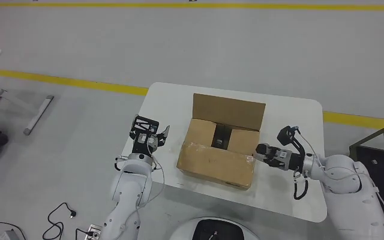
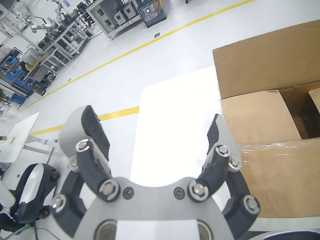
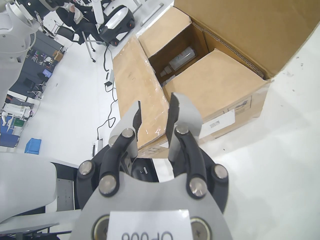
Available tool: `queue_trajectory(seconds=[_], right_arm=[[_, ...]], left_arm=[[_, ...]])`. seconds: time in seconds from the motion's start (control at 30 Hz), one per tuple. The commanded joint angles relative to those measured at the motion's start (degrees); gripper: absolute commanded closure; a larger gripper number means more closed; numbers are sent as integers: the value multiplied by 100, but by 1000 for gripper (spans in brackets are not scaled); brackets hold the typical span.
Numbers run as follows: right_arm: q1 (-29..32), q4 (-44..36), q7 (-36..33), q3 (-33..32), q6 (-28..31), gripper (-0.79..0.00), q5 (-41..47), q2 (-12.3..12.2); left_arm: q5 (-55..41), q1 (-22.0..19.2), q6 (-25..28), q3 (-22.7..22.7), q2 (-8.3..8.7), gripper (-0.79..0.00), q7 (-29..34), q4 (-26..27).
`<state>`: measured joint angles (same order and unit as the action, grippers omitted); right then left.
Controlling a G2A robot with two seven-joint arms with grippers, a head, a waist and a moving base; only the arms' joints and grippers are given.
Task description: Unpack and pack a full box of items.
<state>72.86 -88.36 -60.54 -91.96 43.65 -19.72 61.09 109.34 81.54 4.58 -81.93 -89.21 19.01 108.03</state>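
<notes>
White table point(image 1: 288, 117) under brown cardboard box point(image 1: 210, 162), rear flap point(image 1: 228, 111) upright

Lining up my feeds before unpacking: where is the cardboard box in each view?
Top view: cardboard box centred on the table.
Left wrist view: cardboard box beside the left gripper.
Right wrist view: cardboard box just ahead of the right gripper.
Shared landmark: its upright flap.

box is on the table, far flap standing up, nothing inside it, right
Wrong on the contents: the right wrist view shows a bottle lying inside the box. The rest holds: it is on the table, far flap standing up.
</notes>
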Motion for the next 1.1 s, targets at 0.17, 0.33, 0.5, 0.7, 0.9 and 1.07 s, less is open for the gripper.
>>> queue_trajectory(seconds=[0.17,0.33,0.5,0.7,0.9,1.07], right_arm=[[-211,324,-33,316,-24,-363,164,-64],[-337,537,18,506,-21,-379,174,-90],[-407,618,110,600,-50,-413,124,-125],[-438,623,257,642,-117,-413,83,-172],[-454,567,226,828,-131,-403,79,-205],[-460,535,170,943,-147,-446,180,-237]], left_arm=[[0,0,0,0,0,-785,0,0],[0,0,0,0,0,-785,0,0],[0,0,0,0,0,-785,0,0],[0,0,0,0,0,-785,0,0],[0,0,0,0,0,-785,0,0],[0,0,0,0,0,-785,0,0]])
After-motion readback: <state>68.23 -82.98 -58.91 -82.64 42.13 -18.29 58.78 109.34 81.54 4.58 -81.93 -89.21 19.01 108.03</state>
